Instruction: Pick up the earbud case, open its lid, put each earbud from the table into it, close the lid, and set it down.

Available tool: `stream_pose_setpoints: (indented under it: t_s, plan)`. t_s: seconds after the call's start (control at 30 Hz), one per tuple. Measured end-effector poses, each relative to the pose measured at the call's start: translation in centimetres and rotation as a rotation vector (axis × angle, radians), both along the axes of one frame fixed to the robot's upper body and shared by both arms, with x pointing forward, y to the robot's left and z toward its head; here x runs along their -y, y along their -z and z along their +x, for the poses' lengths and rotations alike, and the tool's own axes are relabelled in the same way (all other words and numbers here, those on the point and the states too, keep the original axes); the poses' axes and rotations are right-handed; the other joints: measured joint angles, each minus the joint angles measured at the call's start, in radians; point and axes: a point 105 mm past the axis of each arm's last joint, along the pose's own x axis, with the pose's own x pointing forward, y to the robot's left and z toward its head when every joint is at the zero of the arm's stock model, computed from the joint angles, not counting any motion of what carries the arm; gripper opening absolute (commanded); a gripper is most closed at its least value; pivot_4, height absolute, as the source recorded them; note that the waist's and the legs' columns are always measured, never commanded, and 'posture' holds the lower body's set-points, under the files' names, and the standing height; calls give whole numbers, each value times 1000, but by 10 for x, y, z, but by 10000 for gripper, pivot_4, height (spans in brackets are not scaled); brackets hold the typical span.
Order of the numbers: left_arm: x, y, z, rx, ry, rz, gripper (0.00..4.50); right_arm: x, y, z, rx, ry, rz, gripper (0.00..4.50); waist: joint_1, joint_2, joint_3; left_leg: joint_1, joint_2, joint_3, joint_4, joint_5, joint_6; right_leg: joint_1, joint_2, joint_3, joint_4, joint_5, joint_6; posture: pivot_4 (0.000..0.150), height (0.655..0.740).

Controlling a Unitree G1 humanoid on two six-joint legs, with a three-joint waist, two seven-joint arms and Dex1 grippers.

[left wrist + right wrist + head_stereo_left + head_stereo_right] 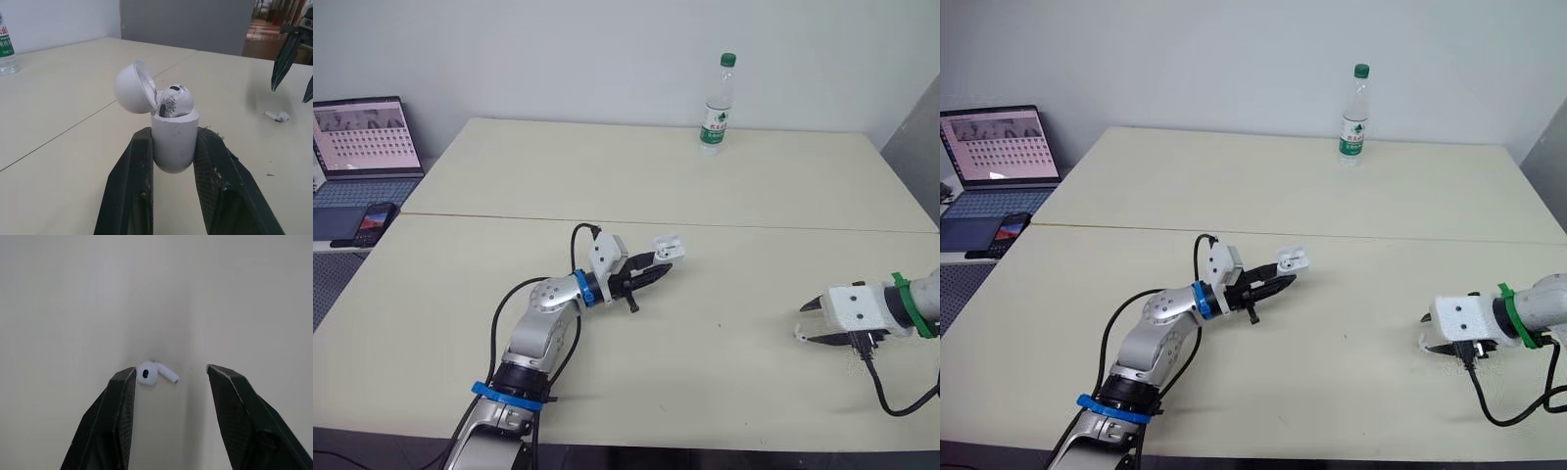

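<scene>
Left claw (653,273) grips the case (172,144), lid (131,88) open, ready for loading. Right claw (170,368) hangs wide over the bud (149,373) toward the table's (607,176) right edge.

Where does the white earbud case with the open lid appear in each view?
Left eye view: white plastic earbud case, centre, in the left gripper.
Right eye view: centre too.
Left wrist view: centre, clamped between the black fingers.
Right wrist view: tabletop with a loose white earbud.
Landmark: clear plastic water bottle at the table's far edge.
</scene>
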Motion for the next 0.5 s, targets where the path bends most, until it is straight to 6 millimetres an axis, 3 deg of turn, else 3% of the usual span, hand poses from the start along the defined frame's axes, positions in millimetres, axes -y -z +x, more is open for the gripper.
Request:
stream_pose_setpoints:
  t_s: [0.13, 0.5]
  plan:
    - [-1, 0, 0, 2, 0, 3, 7661, -8, 6, 6, -16, -71, -5, 23584, -5, 0, 0, 0, 1, -1, 0, 0, 0, 0, 1, 0, 1, 0, 0, 1500, 7362]
    - [-7, 5, -1, -10, -27, 8, 7661, -13, 3, 45, 46, -37, 4, 23584, -8, 0, 0, 0, 1, -1, 0, 0, 0, 0, 1, 0, 1, 0, -1, 1500, 7362]
